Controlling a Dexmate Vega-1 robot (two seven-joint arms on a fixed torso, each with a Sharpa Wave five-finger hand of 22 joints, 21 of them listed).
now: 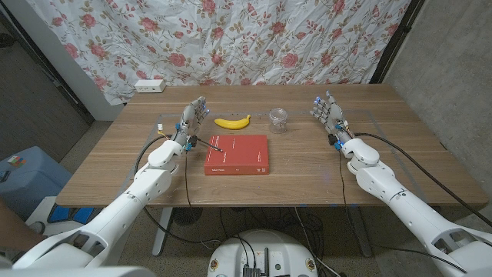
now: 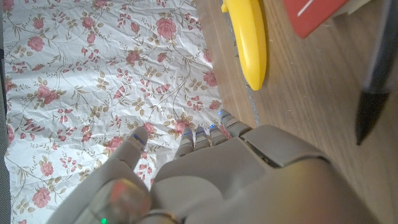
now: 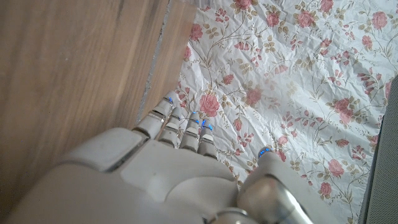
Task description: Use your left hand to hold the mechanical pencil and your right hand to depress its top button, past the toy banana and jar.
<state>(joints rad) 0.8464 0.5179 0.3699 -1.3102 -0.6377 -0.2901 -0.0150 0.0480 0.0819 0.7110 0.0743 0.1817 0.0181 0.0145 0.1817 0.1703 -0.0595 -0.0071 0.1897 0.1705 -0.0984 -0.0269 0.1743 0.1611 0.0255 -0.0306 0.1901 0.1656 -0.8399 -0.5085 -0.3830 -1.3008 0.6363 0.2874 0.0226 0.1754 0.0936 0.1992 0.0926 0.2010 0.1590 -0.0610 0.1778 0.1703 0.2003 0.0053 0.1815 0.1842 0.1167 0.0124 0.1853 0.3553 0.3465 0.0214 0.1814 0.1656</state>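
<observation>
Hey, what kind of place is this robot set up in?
Probably a makeshift indoor test or lab room: a floral cloth backdrop hangs behind a wooden table, bare grey walls flank it, and a white power strip sits at the table's far edge.

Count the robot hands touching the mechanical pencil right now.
0. The left hand stands open beside the mechanical pencil, which lies at the red book's left edge; the right hand is open near the jar.
</observation>
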